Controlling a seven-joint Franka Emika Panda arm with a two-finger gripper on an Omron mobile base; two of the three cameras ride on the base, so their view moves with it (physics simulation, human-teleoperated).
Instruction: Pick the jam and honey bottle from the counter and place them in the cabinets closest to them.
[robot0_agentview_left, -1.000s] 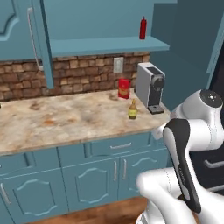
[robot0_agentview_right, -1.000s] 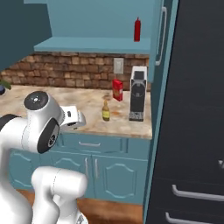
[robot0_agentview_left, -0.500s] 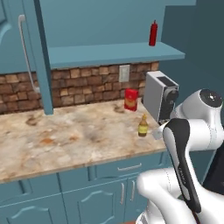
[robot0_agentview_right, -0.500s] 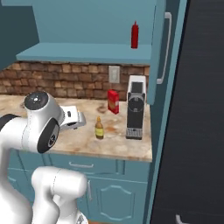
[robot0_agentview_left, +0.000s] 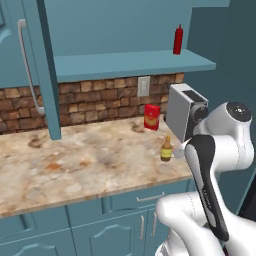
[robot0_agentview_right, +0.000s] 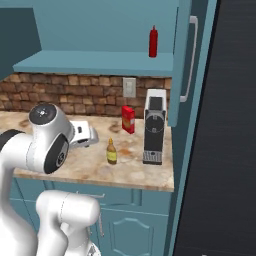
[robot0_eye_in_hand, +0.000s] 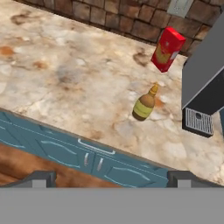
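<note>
The honey bottle (robot0_agentview_left: 166, 149) (robot0_agentview_right: 112, 151) (robot0_eye_in_hand: 145, 104), slim and amber-brown with a yellow label, stands upright on the beige marbled counter (robot0_agentview_left: 85, 165) (robot0_agentview_right: 130, 172) (robot0_eye_in_hand: 65, 65), near its front edge. My gripper (robot0_eye_in_hand: 111, 177) hangs in front of the counter and above it, open, with nothing between its fingertips (robot0_eye_in_hand: 41, 176). The bottle lies ahead of it and slightly to the right. The teal cabinets have an open shelf (robot0_agentview_left: 130, 65) (robot0_agentview_right: 95, 62) above the counter. The jam is out of view.
A red box (robot0_agentview_left: 152, 117) (robot0_agentview_right: 128, 119) (robot0_eye_in_hand: 168, 49) stands at the brick wall behind the bottle. A grey coffee machine (robot0_agentview_left: 182, 112) (robot0_agentview_right: 154, 129) (robot0_eye_in_hand: 205, 87) is just right of it. A red squeeze bottle (robot0_agentview_left: 178, 40) (robot0_agentview_right: 153, 42) stands on the shelf. A dark fridge (robot0_agentview_right: 225, 125) bounds the right.
The whole picture has shifted: the base has driven closer to the counter, so the bottle, box and coffee machine look larger. The arm keeps its pose and the gripper stays open.
</note>
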